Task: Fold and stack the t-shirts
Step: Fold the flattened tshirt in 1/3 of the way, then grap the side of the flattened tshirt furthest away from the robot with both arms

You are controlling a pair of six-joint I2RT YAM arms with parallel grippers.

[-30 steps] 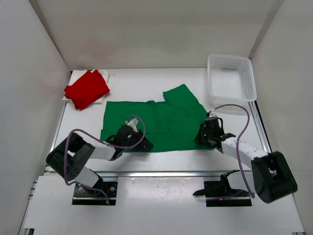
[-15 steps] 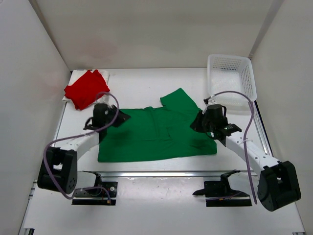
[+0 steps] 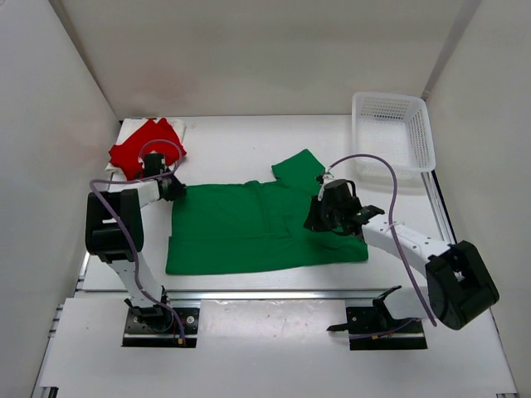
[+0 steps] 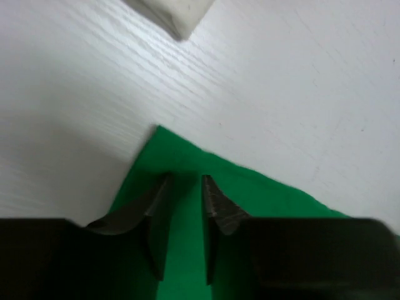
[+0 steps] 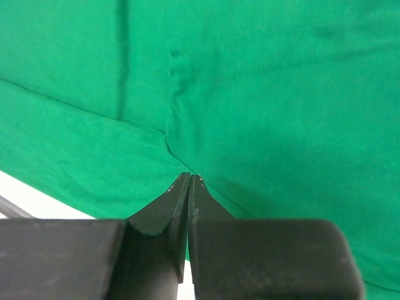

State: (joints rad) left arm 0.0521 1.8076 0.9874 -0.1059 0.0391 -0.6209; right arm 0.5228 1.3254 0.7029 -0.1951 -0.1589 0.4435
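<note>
The green t-shirt (image 3: 249, 228) lies spread flat mid-table, one sleeve (image 3: 299, 170) pointing away. My left gripper (image 3: 172, 191) rests over its far-left corner (image 4: 164, 140); the jaws stand a narrow gap apart, with flat green cloth (image 4: 186, 250) showing between them. My right gripper (image 3: 317, 220) is shut near the shirt's right side, its tips (image 5: 189, 178) hanging above the green cloth (image 5: 262, 94). The red t-shirt (image 3: 145, 148) lies folded at the far left on the cream-white one (image 3: 179, 129), whose corner (image 4: 178, 12) shows in the left wrist view.
A white mesh basket (image 3: 355, 133) stands at the far right corner. White walls close in the table on three sides. The arm bases and a metal rail (image 3: 265, 292) run along the near edge.
My left gripper went from the shirt's near edge to its far-left corner. My right gripper swung away and then left, over the shirt. The green shirt now lies closer to the near edge.
</note>
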